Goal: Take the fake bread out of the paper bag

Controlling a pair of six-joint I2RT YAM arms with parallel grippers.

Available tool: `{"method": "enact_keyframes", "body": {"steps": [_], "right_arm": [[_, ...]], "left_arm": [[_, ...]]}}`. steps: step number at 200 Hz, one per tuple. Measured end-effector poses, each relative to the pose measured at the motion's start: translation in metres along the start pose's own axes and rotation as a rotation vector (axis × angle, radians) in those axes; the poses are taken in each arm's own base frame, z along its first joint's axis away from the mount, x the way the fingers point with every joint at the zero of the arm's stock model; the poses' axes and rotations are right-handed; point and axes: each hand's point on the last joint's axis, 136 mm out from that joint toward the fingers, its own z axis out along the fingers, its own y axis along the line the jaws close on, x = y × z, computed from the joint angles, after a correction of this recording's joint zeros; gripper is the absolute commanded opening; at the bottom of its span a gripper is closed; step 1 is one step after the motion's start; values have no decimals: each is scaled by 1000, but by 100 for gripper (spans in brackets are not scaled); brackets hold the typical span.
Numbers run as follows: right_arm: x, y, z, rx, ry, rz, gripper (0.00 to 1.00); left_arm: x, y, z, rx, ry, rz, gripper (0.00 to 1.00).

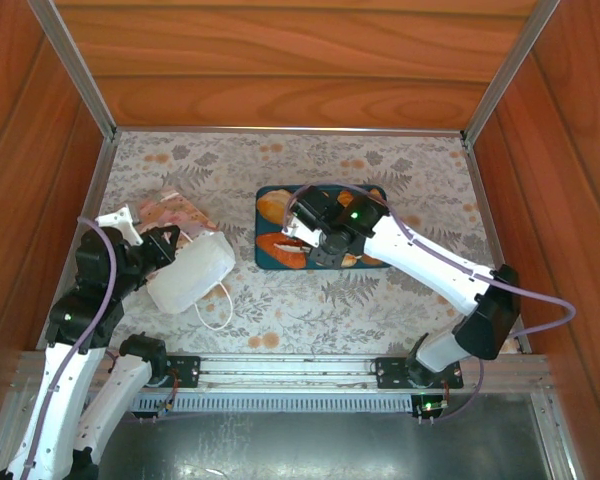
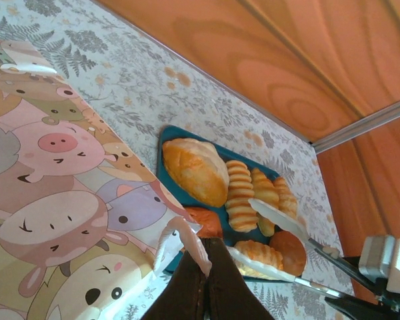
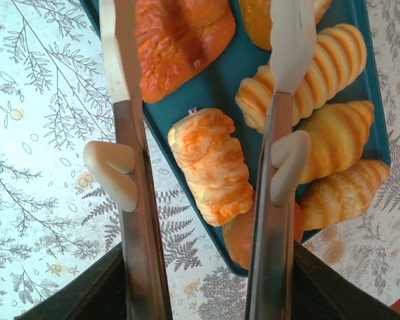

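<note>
Floral tabletop (image 1: 380,300): paper bag (image 1: 192,272) laid at frame left, edge pinched by left hand (image 2: 187,243). Fake bread (image 3: 210,167) set on central teal tray (image 3: 207,87), right hand (image 3: 203,40) held released above.

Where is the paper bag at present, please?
In the top view the paper bag lies tipped over on the left, apart from the teal tray, its edge pinched by the left end effector.

The fake bread (image 3: 210,163) is golden-brown to orange (one roll streaked paler); the tray (image 3: 230,67) is teal. The paper bag (image 2: 53,200) bears pink, lilac and tan cartoon animals, the tablecloth (image 1: 380,300) grey ferns and orange blossoms.
</note>
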Motion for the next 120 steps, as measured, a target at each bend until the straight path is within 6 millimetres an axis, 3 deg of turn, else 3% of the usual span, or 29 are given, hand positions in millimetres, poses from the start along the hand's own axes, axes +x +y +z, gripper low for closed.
{"method": "enact_keyframes", "body": {"steps": [36, 88, 120], "right_arm": [[4, -5, -20, 41, -121, 71, 50], [11, -37, -86, 216, -451, 237, 48], [22, -57, -98, 320, -508, 331, 48]], "left_arm": [[-1, 0, 2, -6, 7, -1, 0], [-1, 0, 3, -11, 7, -2, 0], [-2, 1, 3, -13, 5, -2, 0]]}}
